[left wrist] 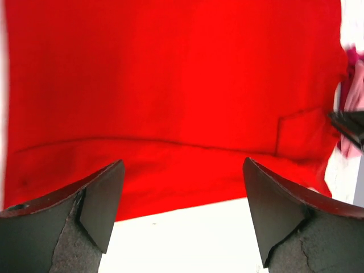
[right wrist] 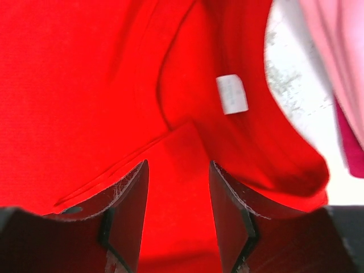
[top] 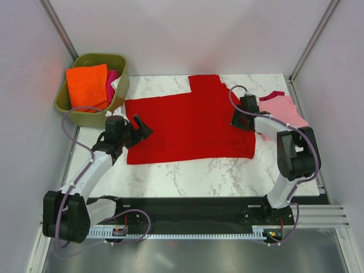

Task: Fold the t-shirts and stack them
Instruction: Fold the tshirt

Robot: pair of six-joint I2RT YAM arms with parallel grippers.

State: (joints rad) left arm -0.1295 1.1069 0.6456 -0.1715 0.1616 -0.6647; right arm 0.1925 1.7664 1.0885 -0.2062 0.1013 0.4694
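The red t-shirt [top: 187, 122] lies spread flat on the marble table [top: 187, 173], one sleeve pointing to the back. The pink t-shirt [top: 282, 109] lies bunched at the right edge, its dark trim showing. My left gripper [top: 142, 128] stands open at the red shirt's left edge; in the left wrist view red cloth and the shirt's hem lie between its fingers [left wrist: 105, 199], with bare table nearer the bottom. My right gripper [top: 239, 120] hovers over the shirt's right side near the collar. Its jaws [right wrist: 178, 165] stand part open astride a fold of red cloth, beside the white neck label [right wrist: 232, 94].
An olive-green tub [top: 71, 105] at the back left holds orange cloth [top: 87, 85] and some pink cloth. Grey walls close in both sides and the back. The pink shirt [right wrist: 335, 62] lies just right of my right gripper.
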